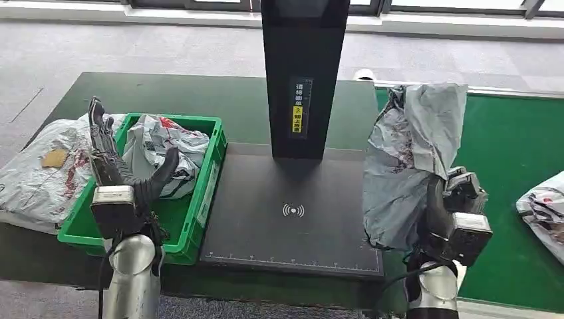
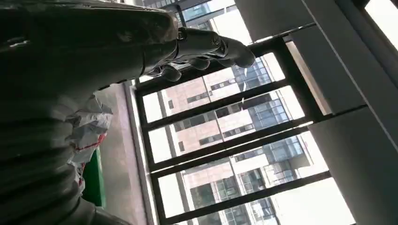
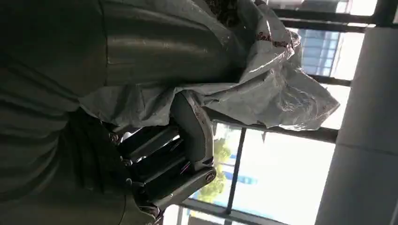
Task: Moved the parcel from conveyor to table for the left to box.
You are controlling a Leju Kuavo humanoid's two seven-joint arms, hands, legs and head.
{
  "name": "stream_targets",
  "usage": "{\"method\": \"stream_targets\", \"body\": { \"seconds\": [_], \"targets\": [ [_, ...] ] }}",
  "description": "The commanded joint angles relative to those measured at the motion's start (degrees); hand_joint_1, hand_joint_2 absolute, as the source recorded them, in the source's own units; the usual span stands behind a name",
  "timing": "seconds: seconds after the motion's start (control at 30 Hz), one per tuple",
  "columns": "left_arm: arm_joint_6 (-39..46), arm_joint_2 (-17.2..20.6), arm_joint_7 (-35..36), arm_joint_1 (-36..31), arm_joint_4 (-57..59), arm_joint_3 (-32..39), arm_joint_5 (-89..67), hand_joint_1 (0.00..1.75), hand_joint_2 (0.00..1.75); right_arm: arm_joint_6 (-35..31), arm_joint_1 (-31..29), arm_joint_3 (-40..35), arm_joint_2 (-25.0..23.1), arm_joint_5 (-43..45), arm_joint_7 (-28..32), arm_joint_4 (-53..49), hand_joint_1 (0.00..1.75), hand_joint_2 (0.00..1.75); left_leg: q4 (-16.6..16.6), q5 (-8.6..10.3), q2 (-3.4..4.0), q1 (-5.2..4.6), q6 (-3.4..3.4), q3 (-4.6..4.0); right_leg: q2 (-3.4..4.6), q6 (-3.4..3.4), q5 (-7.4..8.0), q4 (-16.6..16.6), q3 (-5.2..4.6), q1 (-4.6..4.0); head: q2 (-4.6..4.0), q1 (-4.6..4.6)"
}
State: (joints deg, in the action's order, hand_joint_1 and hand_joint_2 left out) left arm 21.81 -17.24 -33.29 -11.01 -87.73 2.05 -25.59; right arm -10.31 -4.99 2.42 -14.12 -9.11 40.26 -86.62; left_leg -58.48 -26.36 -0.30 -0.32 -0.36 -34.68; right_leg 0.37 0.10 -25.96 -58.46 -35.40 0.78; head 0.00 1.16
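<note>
Fingers [image 3: 187,136] of your right hand [image 1: 459,206] are clamped on the grey parcel [image 1: 409,153], which hangs crumpled and raised off any surface, at the seam between the dark scanner plate [image 1: 292,219] and the green conveyor [image 1: 512,186]. In the right wrist view you see the thumb pressed across the wrinkled plastic with the darker fingers curled in beneath it.

Your left hand [image 1: 116,166] stands upright over the near left corner of the green crate [image 1: 209,179], its fingers straight and apart, its thumb stretched out toward the crate's inside, and it holds nothing. Inside the crate lies a white bagged parcel [image 1: 163,149] with red print. Just left of the crate, on the dark table [image 1: 199,93], rests another white bag [image 1: 40,173] bearing a brown patch. Behind the plate rises the black scanner post [image 1: 302,73] with a yellow label. One more bag [image 1: 545,206] lies at the conveyor's right edge.
</note>
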Motion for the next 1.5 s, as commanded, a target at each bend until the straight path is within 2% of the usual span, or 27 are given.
{"method": "stream_targets", "body": {
  "seconds": [0.03,0.13,0.23,0.33,0.37,0.53,0.67,0.7,0.73,0.8,1.07,1.1,1.23,1.33,1.5],
  "targets": [
    [-0.1,0.5,-0.9,-1.8,6.2,-0.4,1.9,0.0,1.75,15.2,-8.2,-10.0,-2.0,-1.3,-0.3,16.7,1.75,1.75,0.1,-0.01,0.29,0.06,-0.06,0.25,0.25,-0.03,0.09,0.2,0.19,-0.07,0.0,0.0],
    [0.4,0.4,-0.9,-1.9,6.1,-0.8,2.0,0.0,1.75,14.0,-9.6,-12.8,-2.9,-1.2,-0.3,21.8,1.75,1.75,0.1,-0.02,0.36,0.08,-0.07,0.24,0.33,-0.04,0.1,0.1,0.16,-0.09,0.0,0.02],
    [0.9,0.2,-1.0,-1.7,6.3,-1.3,1.9,0.0,1.75,14.8,-13.8,-12.9,-3.7,-0.4,-0.3,34.5,1.75,1.75,0.2,0.04,0.3,0.12,-0.11,0.35,0.26,-0.05,0.12,0.2,0.29,-0.12,0.0,0.0],
    [1.0,0.2,-1.0,-1.6,6.3,-1.4,1.9,0.0,1.75,14.9,-14.1,-12.9,-3.5,-0.2,-0.3,34.7,1.75,1.75,0.1,0.06,0.18,0.12,-0.11,0.3,0.17,-0.03,0.06,0.2,0.28,-0.13,0.0,0.0],
    [1.1,0.2,-0.9,-1.5,6.6,-1.5,2.0,0.0,1.75,15.3,-15.8,-11.9,-3.7,0.9,-0.3,39.6,1.75,1.75,0.2,0.06,0.23,0.13,-0.12,0.39,0.19,-0.04,0.07,0.2,0.36,-0.14,0.0,0.0],
    [1.1,0.2,-0.9,-1.5,6.6,-1.5,2.0,0.0,1.75,15.3,-15.8,-11.9,-3.7,0.9,-0.3,39.6,1.75,1.75,0.1,0.06,0.06,0.11,-0.11,0.32,0.05,-0.03,0.03,0.2,0.35,-0.12,0.0,0.02],
    [1.4,0.5,-0.9,-2.9,9.0,-2.3,2.1,0.0,1.75,14.3,-16.7,-9.8,-3.6,0.8,-0.4,43.9,1.75,1.75,0.1,0.08,-0.02,0.08,-0.1,0.23,-0.01,-0.03,0.02,0.1,0.27,-0.09,0.0,0.0],
    [1.5,0.6,-0.8,-3.4,9.8,-2.6,2.2,0.0,1.75,13.8,-17.3,-9.0,-3.5,0.9,-0.7,46.0,1.34,1.75,0.1,0.1,-0.05,0.07,-0.1,0.17,-0.04,-0.03,0.02,0.1,0.21,-0.07,0.0,0.02],
    [1.9,0.7,-0.6,-3.6,10.0,-2.8,2.5,0.0,1.75,11.3,-18.5,-8.7,-3.3,-0.8,-3.7,49.1,0.0,1.75,0.1,0.11,-0.11,0.1,-0.12,0.25,-0.1,-0.03,0.03,0.2,0.32,-0.11,0.0,0.0],
    [2.5,0.9,-0.4,-3.6,10.0,-3.2,2.7,0.0,1.75,9.6,-19.7,-7.3,-3.3,-0.9,-6.3,52.8,0.0,1.75,0.1,0.12,-0.11,0.09,-0.11,0.23,-0.1,-0.03,0.03,0.2,0.29,-0.1,0.0,0.02],
    [2.6,0.9,-0.4,-3.5,10.0,-3.7,2.8,0.0,1.75,9.7,-19.9,-6.8,-3.1,-0.7,-6.2,54.0,0.0,1.75,0.1,0.1,-0.07,0.06,-0.1,0.21,-0.09,-0.02,0.01,0.1,0.22,-0.06,0.0,0.0],
    [2.6,0.9,-0.3,-3.6,10.1,-4.0,2.8,0.0,1.75,8.3,-19.9,-6.7,-2.9,-1.6,-7.2,54.7,0.0,0.0,0.1,0.08,-0.07,0.11,-0.11,0.29,-0.1,-0.03,0.01,0.2,0.34,-0.12,0.0,0.02],
    [2.7,0.7,0.1,-4.4,11.6,-4.7,2.8,0.0,1.75,5.7,-19.4,-6.9,-2.3,-4.0,-8.6,56.0,0.0,0.0,0.2,0.11,-0.17,0.12,-0.12,0.38,-0.21,-0.03,0.0,0.3,0.46,-0.13,0.0,0.0],
    [3.3,0.6,0.6,-4.2,11.3,-4.6,2.6,0.0,1.75,-0.9,-18.7,-7.6,-2.0,-8.6,-9.5,54.7,0.0,0.0,0.1,0.11,-0.15,0.06,-0.1,0.17,-0.15,-0.02,0.0,0.1,0.2,-0.07,0.0,0.0],
    [3.7,0.4,1.2,-3.3,9.6,-4.2,1.8,0.0,1.75,-5.7,-17.5,-8.1,-1.8,-14.0,-11.0,51.6,0.0,0.0,0.2,0.1,-0.09,0.11,-0.13,0.37,-0.14,-0.03,0.02,0.3,0.42,-0.12,0.0,0.0]
  ]
}}
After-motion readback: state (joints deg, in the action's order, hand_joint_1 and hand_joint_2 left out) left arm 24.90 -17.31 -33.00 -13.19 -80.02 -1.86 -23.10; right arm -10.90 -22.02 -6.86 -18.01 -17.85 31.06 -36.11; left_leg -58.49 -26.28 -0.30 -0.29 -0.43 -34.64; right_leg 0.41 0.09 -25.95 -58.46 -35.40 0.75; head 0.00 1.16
